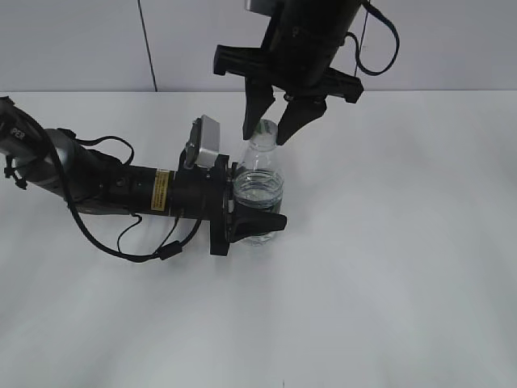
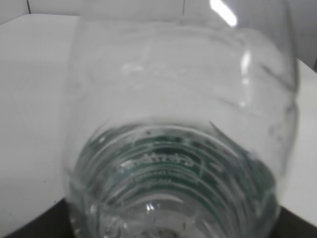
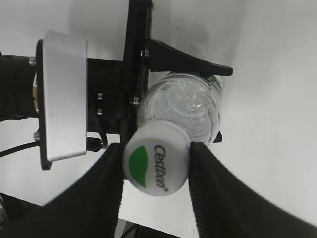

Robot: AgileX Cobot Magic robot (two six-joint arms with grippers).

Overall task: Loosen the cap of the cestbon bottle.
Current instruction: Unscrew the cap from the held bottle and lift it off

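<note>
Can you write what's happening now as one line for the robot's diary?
left tool: holding bottle | right tool: fingers either side of cap | cap: on

Both arms are black; the left arm (image 1: pixel 121 187) carries a yellow label, looping black cables and a silver-grey camera block (image 1: pixel 207 139); the right hand (image 3: pixel 156 191) has ribbed fingers.

This looks like a robotics lab or test bench. A plain, matte white tabletop (image 1: pixel 388 267) fills the scene, bare but for two black robot arms and one small clear plastic water bottle (image 1: pixel 260 190). Behind the table's far edge stands a pale grey panelled wall (image 1: pixel 73 40) with a thin dark vertical seam.
</note>
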